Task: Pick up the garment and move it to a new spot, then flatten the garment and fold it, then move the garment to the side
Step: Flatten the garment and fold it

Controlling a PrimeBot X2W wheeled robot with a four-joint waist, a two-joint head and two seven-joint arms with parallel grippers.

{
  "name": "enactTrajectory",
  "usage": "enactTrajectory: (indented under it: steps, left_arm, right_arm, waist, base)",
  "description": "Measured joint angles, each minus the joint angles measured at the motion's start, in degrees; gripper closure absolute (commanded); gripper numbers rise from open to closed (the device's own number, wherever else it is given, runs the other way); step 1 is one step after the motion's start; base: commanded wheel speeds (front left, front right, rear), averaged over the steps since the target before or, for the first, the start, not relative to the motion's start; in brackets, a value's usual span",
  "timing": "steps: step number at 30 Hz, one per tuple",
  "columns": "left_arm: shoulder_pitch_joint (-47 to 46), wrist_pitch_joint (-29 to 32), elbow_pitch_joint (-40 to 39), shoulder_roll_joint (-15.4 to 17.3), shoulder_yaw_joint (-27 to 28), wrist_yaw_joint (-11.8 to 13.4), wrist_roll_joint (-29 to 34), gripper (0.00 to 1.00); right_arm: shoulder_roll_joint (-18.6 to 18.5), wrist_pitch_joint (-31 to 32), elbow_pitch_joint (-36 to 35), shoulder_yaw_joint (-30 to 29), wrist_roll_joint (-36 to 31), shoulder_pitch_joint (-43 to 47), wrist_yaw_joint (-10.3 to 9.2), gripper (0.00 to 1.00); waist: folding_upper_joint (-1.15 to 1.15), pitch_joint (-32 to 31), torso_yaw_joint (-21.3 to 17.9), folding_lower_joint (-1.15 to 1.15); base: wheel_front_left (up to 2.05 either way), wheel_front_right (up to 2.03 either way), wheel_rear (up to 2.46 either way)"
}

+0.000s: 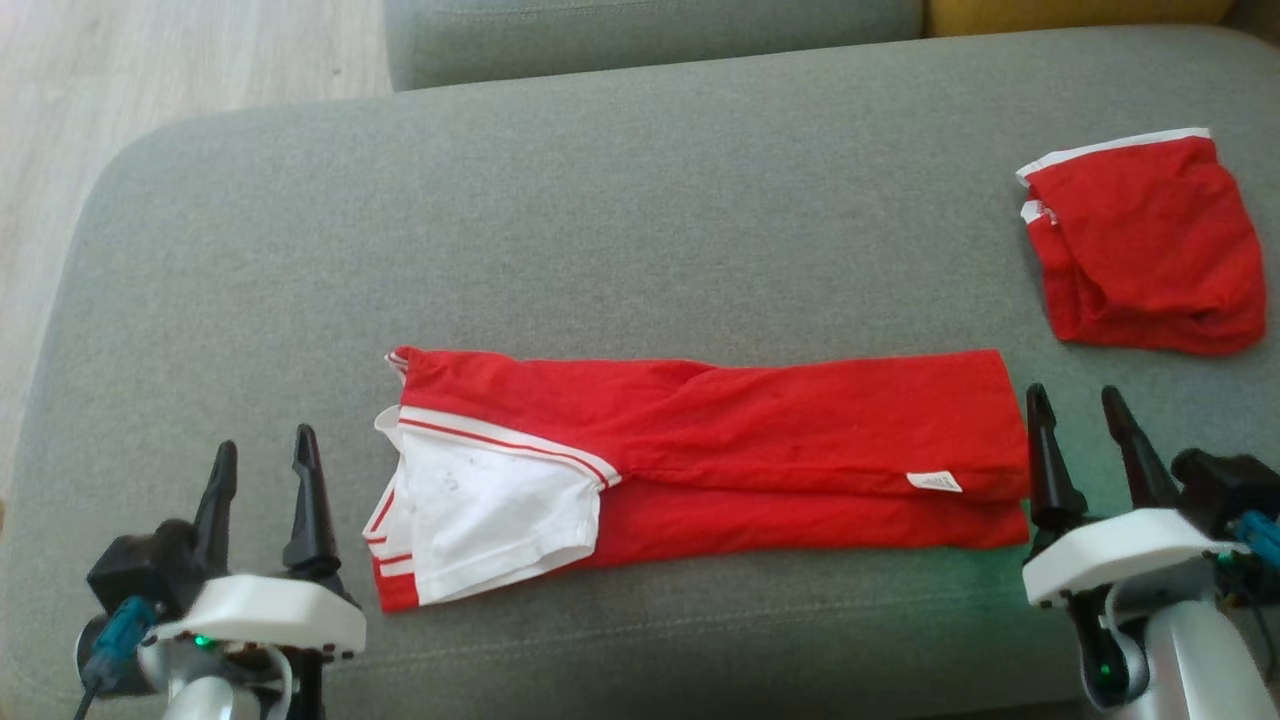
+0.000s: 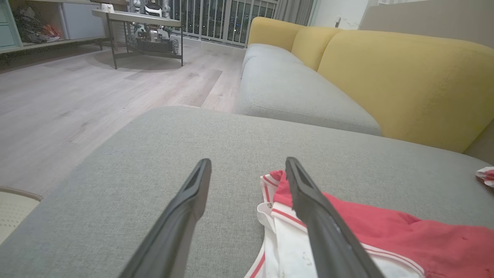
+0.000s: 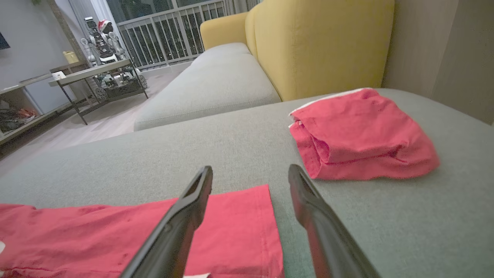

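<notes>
Red-and-white garment (image 1: pixel 750 450) lies folded into a long strip, flat on the grey sofa cushion (image 1: pixel 600 220). Left pincer (image 1: pixel 265 438) stands just beside its white-trimmed end, fingers parted and empty, pointing away from the robot. Right pincer (image 1: pixel 1073 390) stands likewise at the opposite end, parted and empty. A second folded red garment (image 1: pixel 1145 245) lies apart, beyond the right pincer.

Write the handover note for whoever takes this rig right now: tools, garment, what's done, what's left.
Left tool: open, empty, beside the sleeve end.
Right tool: open, empty, at the hem end.
Garment: flat on the grey cushion, folded lengthwise into a long strip. Another folded red garment lies at far right.
Done: flattened and folded lengthwise, it seems.
Left: likely fold it across, then move it to the side.
</notes>
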Motion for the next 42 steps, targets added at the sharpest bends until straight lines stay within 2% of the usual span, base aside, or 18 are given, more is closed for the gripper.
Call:
enactTrajectory:
  steps: [8, 13, 22, 32, 33, 34, 35, 42]
  left_arm:
    - [-0.25, 0.00, 2.12, -2.88, 3.20, -5.30, 4.69, 0.00]
    - [-1.64, 0.00, 2.93, -4.12, 4.60, -7.33, 6.57, 0.00]
    - [-3.25, 0.00, 3.94, -5.19, 7.05, -9.91, 9.31, 0.00]
    - [-4.77, 0.00, 3.94, -5.86, 10.00, -10.87, 10.91, 0.00]
    - [-4.78, 0.00, 3.97, -5.90, 10.11, -10.89, 10.99, 0.00]
    - [-4.78, -0.01, 3.97, -6.00, 10.21, -10.94, 11.21, 0.00]
    - [-4.78, 0.00, 3.98, -6.12, 10.35, -11.12, 11.31, 0.00]
    - [-4.79, 0.00, 4.47, -6.67, 11.73, -11.92, 11.89, 0.00]
  right_arm:
    - [0.11, 0.90, 8.51, -1.54, 5.19, -0.81, 0.00, 0.00]
    - [0.15, 2.12, 14.77, -1.51, 7.32, -4.99, -0.01, 0.00]
    - [0.10, 2.30, 26.98, -3.23, 7.03, -10.82, -0.01, 0.00]
    - [-0.45, 0.92, 35.73, -1.44, 6.19, -16.17, -0.01, 0.00]
    - [-0.58, 0.93, 36.49, -0.76, 6.58, -16.64, -0.01, 0.35]
    - [-0.85, 0.93, 37.19, -0.01, 7.06, -17.00, -0.01, 0.85]
    - [-0.99, 0.93, 37.78, 0.48, 7.56, -17.28, -0.01, 1.00]
    - [-0.73, -0.62, 40.98, 0.19, 5.46, -19.09, 0.00, 1.00]
  waist:
    - [0.00, 1.67, 0.25, 0.00]
    - [0.00, 3.25, 0.53, 0.00]
    - [0.00, 5.08, 1.44, 0.00]
    - [0.00, 5.53, 1.60, 0.00]
    - [0.00, 5.51, 1.60, 0.00]
    - [0.00, 5.47, 1.58, 0.00]
    - [0.00, 5.41, 1.54, 0.00]
    - [0.00, 4.80, 1.25, 0.00]
  base:
    - [0.00, 0.00, 0.00]
    - [0.00, 0.00, 0.00]
    - [0.00, 0.00, 0.00]
    - [0.00, 0.00, 0.00]
    - [0.00, 0.00, 0.00]
    - [0.00, 0.00, 0.00]
    - [0.00, 0.00, 0.00]
    - [0.00, 0.00, 0.00]
